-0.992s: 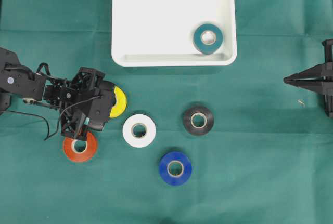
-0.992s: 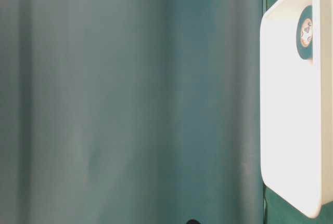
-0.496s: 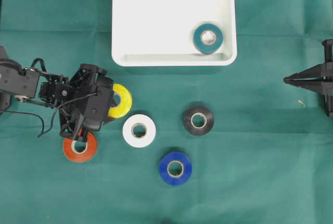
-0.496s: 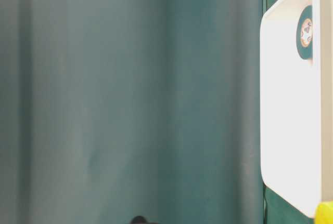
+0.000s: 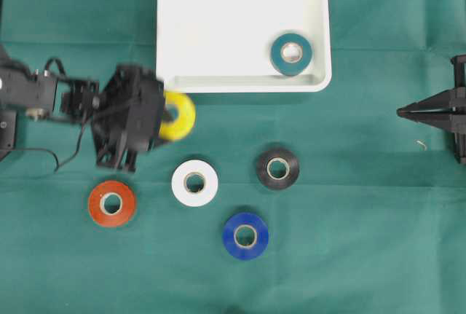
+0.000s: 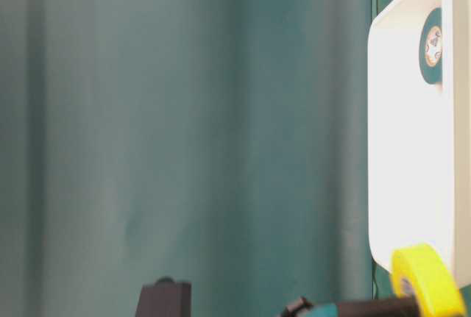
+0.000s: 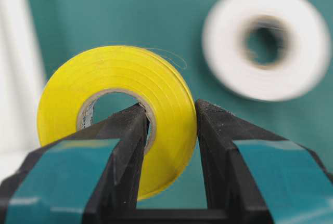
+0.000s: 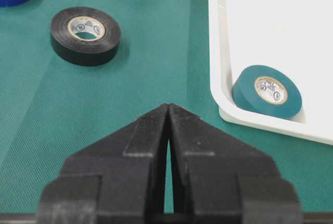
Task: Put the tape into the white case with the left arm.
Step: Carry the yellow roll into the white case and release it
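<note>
My left gripper [image 7: 169, 110] is shut on a yellow tape [image 7: 122, 81]: one finger goes through the roll's core, the other presses its outer face. From overhead the yellow tape [image 5: 180, 116] hangs above the green cloth just below the front-left corner of the white case [image 5: 218, 30], with the left gripper [image 5: 164, 116] at its left side. A teal tape [image 5: 291, 53] lies inside the case by its front right corner. My right gripper [image 8: 168, 107] is shut and holds nothing; overhead the right gripper [image 5: 400, 112] rests at the far right edge.
Loose rolls lie on the green cloth: white tape [image 5: 194, 183], black tape [image 5: 277, 168], blue tape [image 5: 245, 235] and orange tape [image 5: 111, 203]. The table-level view shows the case's rim [image 6: 375, 140] on edge with the yellow roll [image 6: 423, 282] below it.
The left gripper has lifted the yellow tape off the cloth and carried it up toward the case's front-left corner, uncovering the orange roll. The right arm has stayed still.
</note>
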Controlling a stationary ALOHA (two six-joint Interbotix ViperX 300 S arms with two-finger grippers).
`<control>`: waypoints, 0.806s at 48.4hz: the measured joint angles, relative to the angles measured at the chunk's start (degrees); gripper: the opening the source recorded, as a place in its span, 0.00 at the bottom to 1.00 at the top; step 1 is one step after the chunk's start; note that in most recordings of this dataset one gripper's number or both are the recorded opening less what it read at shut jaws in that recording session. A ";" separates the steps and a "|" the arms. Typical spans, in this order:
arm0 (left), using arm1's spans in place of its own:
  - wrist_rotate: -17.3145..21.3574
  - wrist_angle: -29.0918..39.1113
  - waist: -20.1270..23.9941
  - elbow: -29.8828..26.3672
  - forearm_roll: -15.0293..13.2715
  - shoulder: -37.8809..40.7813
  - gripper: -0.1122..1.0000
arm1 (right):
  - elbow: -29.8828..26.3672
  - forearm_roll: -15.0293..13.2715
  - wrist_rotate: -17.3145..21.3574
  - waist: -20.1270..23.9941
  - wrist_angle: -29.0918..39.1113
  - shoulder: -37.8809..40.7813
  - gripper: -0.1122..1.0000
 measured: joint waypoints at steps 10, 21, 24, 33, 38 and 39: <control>3.96 0.00 6.33 -2.02 0.09 1.14 0.34 | 0.00 0.00 0.09 0.00 0.00 0.00 0.02; 9.05 0.00 12.13 -5.36 0.09 5.19 0.34 | 0.00 0.00 0.09 0.00 0.00 0.00 0.02; 9.58 0.00 13.27 -5.98 0.09 6.50 0.34 | 0.00 0.00 0.09 0.00 0.00 0.00 0.02; 10.02 0.00 14.94 -7.73 0.00 10.11 0.34 | 0.00 0.00 0.09 0.00 0.00 0.00 0.02; 10.11 0.00 15.03 -8.53 0.09 11.43 0.34 | 0.00 0.00 0.09 0.00 0.00 0.00 0.02; 10.20 0.00 15.03 -8.61 0.00 11.60 0.34 | 0.00 0.00 0.09 0.00 0.00 0.00 0.02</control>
